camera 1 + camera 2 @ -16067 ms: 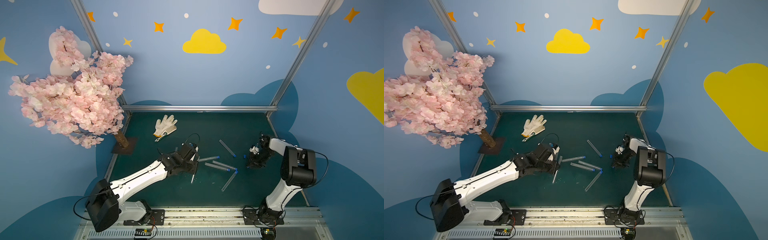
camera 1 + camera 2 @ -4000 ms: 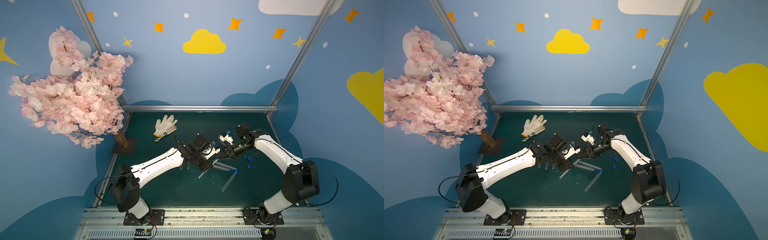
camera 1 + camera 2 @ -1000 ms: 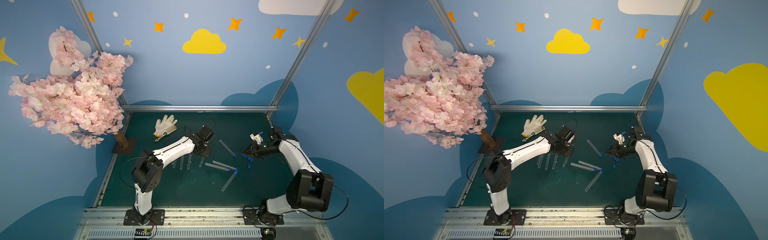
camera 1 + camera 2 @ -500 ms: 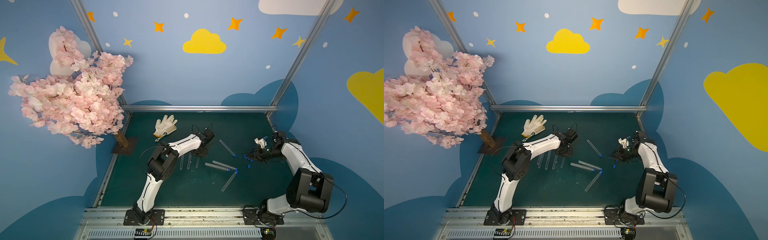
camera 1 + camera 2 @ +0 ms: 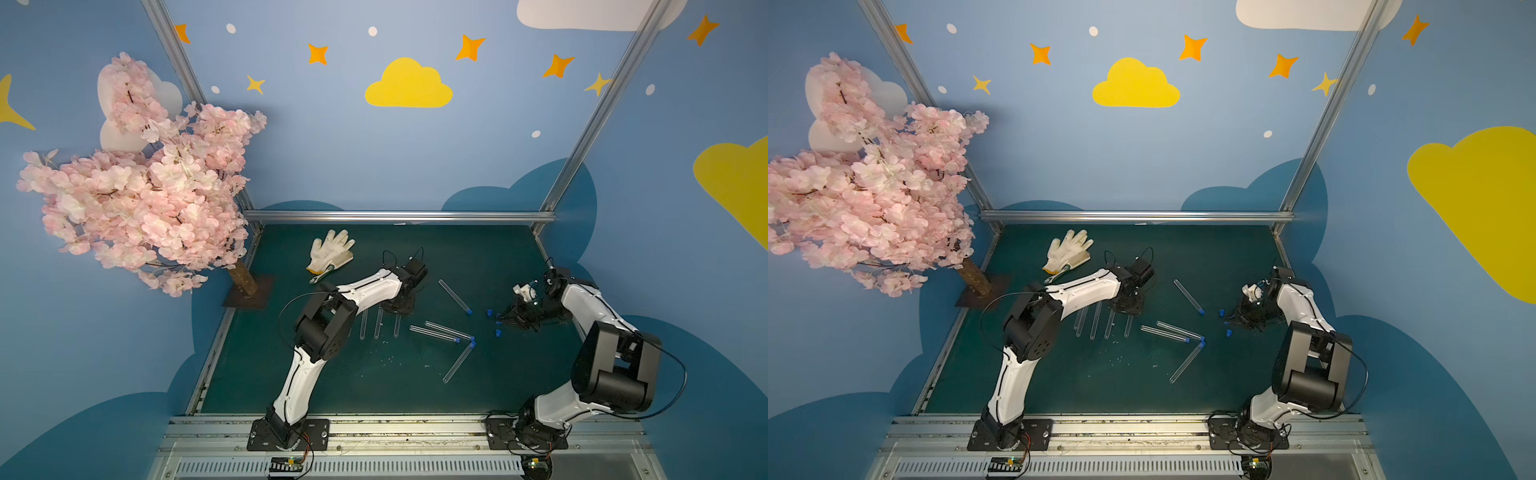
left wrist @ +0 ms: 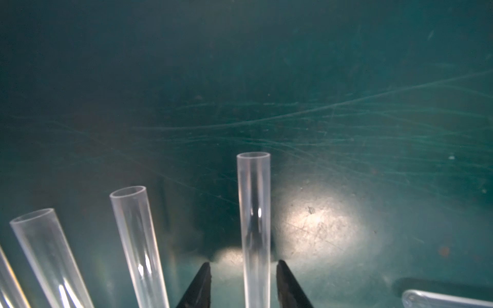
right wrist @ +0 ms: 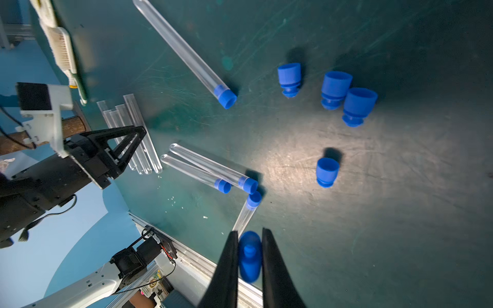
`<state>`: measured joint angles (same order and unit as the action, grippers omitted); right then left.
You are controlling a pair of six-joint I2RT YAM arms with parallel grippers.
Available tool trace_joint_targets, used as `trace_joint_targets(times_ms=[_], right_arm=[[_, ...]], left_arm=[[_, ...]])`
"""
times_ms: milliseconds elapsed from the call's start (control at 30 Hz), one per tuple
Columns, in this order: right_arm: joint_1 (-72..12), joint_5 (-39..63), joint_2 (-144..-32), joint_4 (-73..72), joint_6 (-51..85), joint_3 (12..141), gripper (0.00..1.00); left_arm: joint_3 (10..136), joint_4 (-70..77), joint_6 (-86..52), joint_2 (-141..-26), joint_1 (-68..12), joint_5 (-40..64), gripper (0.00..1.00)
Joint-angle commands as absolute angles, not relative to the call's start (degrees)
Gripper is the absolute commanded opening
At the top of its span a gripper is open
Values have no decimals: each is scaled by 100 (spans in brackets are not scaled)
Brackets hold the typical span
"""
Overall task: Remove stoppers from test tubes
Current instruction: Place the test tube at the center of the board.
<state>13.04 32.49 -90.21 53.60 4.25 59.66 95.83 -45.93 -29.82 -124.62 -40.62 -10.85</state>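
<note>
Currently right tool (image 7: pixel 249 231) pinches stepped blue plastic stopper (image 7: pixel 249 264).

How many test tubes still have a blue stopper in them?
4. A lone tube lies farthest back; a pair lies side by side mid-table; a fourth tube angles toward the near edge, its cap by theirs. The left arm may hide others.

Bright-blue stoppers (image 7: pixel 327 172); clear tubes (image 6: pixel 254 226); dark green mat (image 5: pixel 374 382); white glove (image 5: pixel 330 253).
</note>
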Motion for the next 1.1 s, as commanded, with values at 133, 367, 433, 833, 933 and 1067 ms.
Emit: trace_joint_targets(times_ms=[133, 367, 433, 833, 933, 1067], right_arm=[[1333, 2763, -9549, 5256, 378, 5872, 0], [1396, 2435, -9774, 5302, 360, 6088, 0], [1469, 2364, -9821, 5321, 358, 6133, 0], [1663, 2168, -10140, 5213, 353, 6148, 1], [1709, 2153, -10258, 5204, 327, 6180, 1], [1757, 2197, -10292, 5144, 309, 6112, 3]], left_arm=[[9491, -4546, -2921, -12184, -4060, -926, 59], [9746, -4693, -2715, -12023, -4156, -888, 71], [9747, -4693, -2688, -11939, -4190, -853, 72], [9905, -4945, -2642, -11613, -4306, -697, 84], [9947, -5048, -2663, -11544, -4312, -677, 87], [9894, -5037, -2678, -11399, -4333, -655, 91]])
